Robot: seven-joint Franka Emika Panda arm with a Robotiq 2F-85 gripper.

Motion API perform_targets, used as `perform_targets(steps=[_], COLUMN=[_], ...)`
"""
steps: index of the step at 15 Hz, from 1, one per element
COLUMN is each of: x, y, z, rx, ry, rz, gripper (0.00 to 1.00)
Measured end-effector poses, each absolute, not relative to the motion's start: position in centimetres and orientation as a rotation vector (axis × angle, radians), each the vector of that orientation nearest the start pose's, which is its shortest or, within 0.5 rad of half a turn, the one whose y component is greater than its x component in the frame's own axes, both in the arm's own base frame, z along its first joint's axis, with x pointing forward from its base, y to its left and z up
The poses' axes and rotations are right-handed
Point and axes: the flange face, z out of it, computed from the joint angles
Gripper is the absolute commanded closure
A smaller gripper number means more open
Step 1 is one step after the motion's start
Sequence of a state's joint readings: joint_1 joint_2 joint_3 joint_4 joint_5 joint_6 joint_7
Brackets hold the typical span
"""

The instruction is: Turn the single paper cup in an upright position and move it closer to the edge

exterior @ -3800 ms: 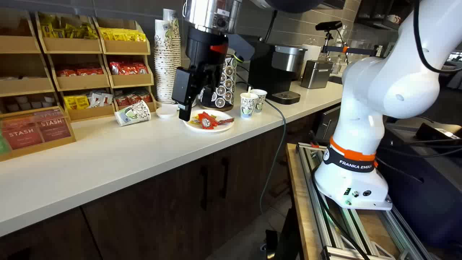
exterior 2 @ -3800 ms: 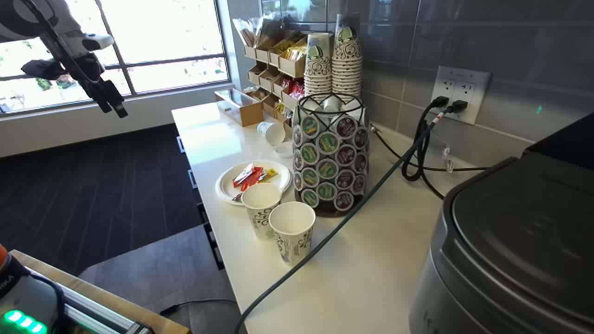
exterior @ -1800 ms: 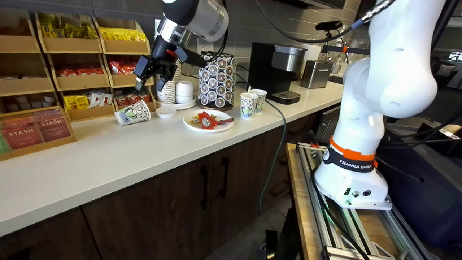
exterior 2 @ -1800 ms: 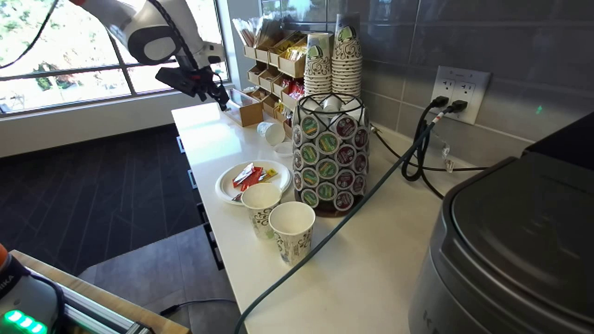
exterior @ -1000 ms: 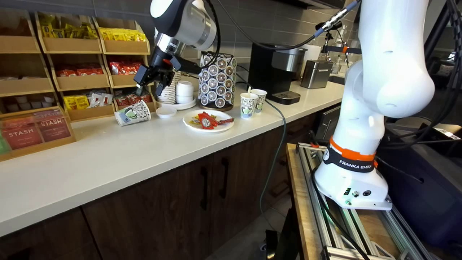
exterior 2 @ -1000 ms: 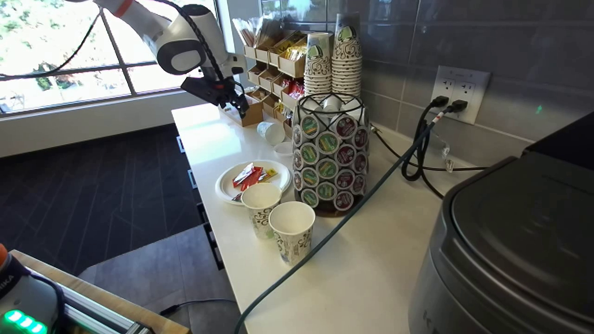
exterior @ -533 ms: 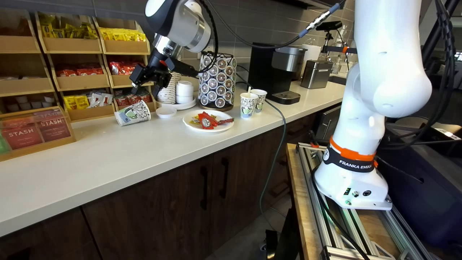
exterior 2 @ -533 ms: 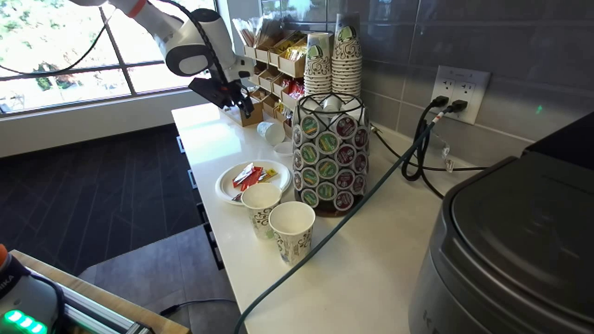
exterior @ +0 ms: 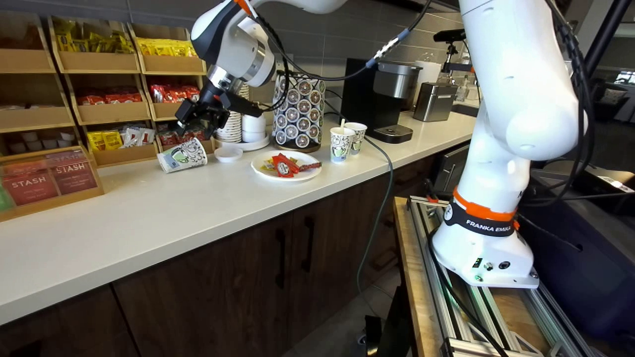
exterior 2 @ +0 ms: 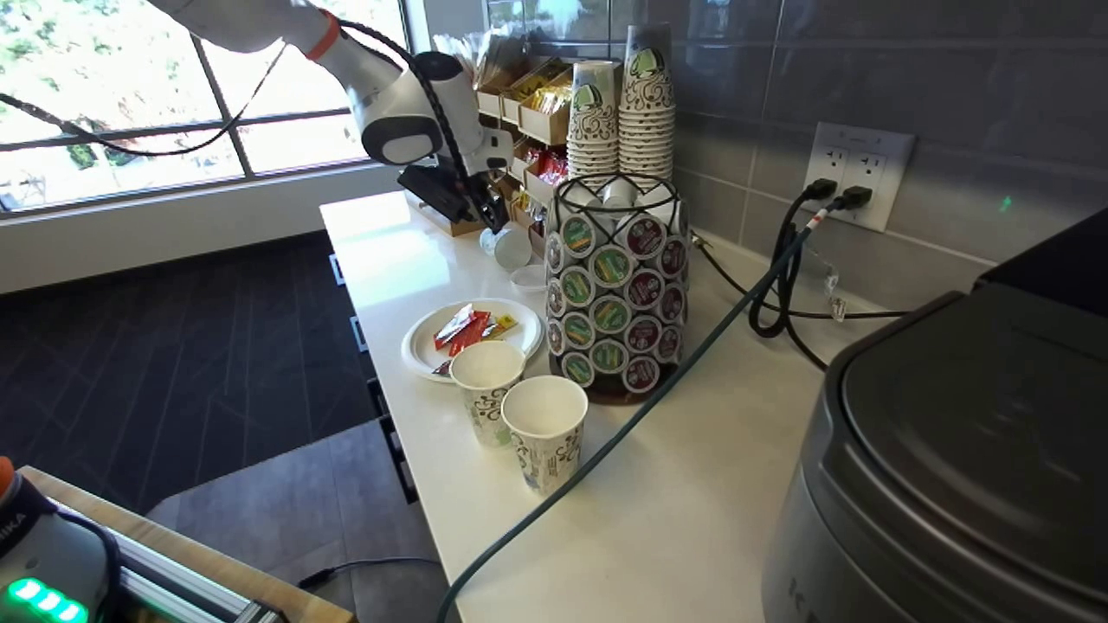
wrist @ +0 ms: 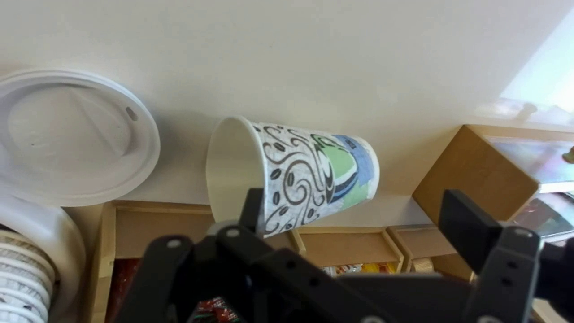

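The single paper cup [exterior: 182, 155] lies on its side on the pale countertop, near the shelf unit. It also lies tipped in an exterior view [exterior 2: 508, 248]. In the wrist view the cup [wrist: 314, 172] has its open mouth to the left and its base to the right. My gripper [exterior: 192, 131] is above the cup, tilted down. In the wrist view the gripper [wrist: 358, 215] is open, its fingers wide apart with nothing held. One finger overlaps the cup's rim in that view; contact cannot be told. The edge [exterior: 198, 240] runs along the counter's front.
A white lid [exterior: 228, 153] lies beside the cup. The shelf unit [exterior: 109, 115] with packets stands behind, a tea box [exterior: 49, 178] to one side. A plate [exterior: 313, 173] of packets, a capsule rack [exterior: 299, 114], upright cups [exterior: 340, 146] and cup stacks [exterior 2: 645, 130] are nearby.
My gripper has moved from over the plate side to above the tipped cup, then lowered closer to it. The cup has not moved.
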State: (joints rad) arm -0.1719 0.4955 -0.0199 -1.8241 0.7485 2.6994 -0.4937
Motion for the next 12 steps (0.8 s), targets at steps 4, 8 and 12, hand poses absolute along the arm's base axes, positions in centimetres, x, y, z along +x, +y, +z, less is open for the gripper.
perform_targets(steps=[4, 8, 12], x=[67.3, 68.3, 69.0], y=[-16.6, -17.7, -18.5], z=[27.8, 26.2, 25.0], rx=[-2.712, -2.675, -2.643], ry=[0.466, 0.494, 0.519], rz=[-0.686, -0.685, -0.686], gripper=[0.06, 0.20, 0.51])
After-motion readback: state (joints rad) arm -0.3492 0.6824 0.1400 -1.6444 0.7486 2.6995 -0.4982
